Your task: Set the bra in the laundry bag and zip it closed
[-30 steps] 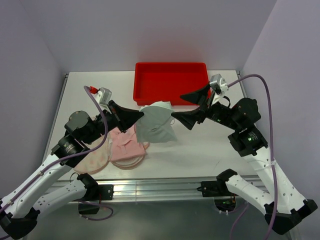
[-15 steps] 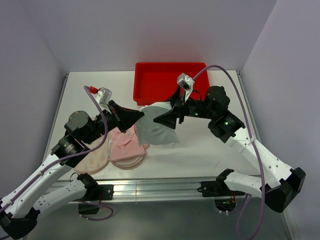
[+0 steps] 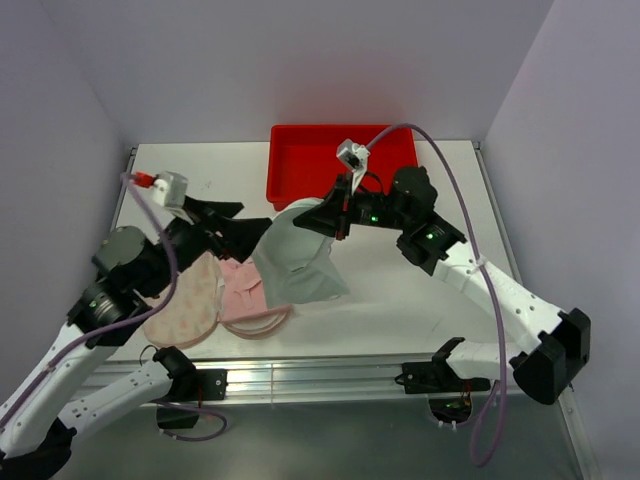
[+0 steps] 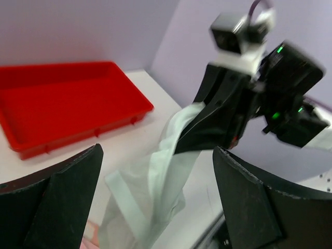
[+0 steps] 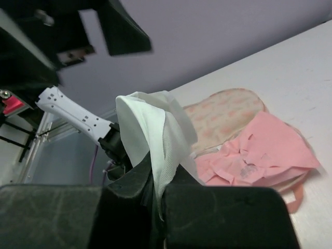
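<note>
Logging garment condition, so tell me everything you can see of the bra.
The bra is pale mint-white fabric with flat band edging, crumpled and hanging. The right gripper is shut on its upper edge, holding it above the table, its lower end by the laundry bag. The open left gripper does not touch it.

The bra is hanging from the closed right gripper over the middle of the table. Seen from above, it is overlapping the right side of the laundry bag and barring that side. The left gripper, jaws wide apart, is standing just left of the cloth. The red tray is closing the back. Bare table is lying right of the bra.
</note>
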Robot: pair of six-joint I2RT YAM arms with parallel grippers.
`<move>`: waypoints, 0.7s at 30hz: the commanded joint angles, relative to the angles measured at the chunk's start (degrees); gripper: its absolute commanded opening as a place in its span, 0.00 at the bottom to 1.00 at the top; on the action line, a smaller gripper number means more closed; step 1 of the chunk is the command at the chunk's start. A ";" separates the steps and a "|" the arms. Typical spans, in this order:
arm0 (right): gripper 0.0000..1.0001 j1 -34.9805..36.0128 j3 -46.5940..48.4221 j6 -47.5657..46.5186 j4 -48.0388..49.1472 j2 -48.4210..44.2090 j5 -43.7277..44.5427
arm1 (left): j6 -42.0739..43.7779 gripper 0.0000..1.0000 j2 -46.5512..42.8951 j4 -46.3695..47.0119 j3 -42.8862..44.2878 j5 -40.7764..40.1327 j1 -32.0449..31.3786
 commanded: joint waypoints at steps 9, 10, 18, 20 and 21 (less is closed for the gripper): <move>0.00 7.30 9.81 11.23 18.75 16.00 1.83 | 5.69 0.89 -11.46 -7.22 2.42 -17.77 -0.14; 0.00 9.04 10.16 11.76 19.54 17.49 1.82 | 5.60 0.89 -11.72 -7.48 2.15 -18.82 -0.14; 0.00 13.89 13.41 15.62 25.87 26.89 1.83 | 6.66 0.87 -14.80 -7.22 -0.31 -20.59 -0.14; 0.00 13.98 14.12 17.04 28.49 28.92 1.47 | 6.83 0.87 -15.32 -7.31 -1.10 -20.06 -0.14; 0.00 13.98 14.38 18.43 29.21 30.93 1.12 | 6.83 0.87 -15.41 -7.40 -1.45 -20.06 -0.14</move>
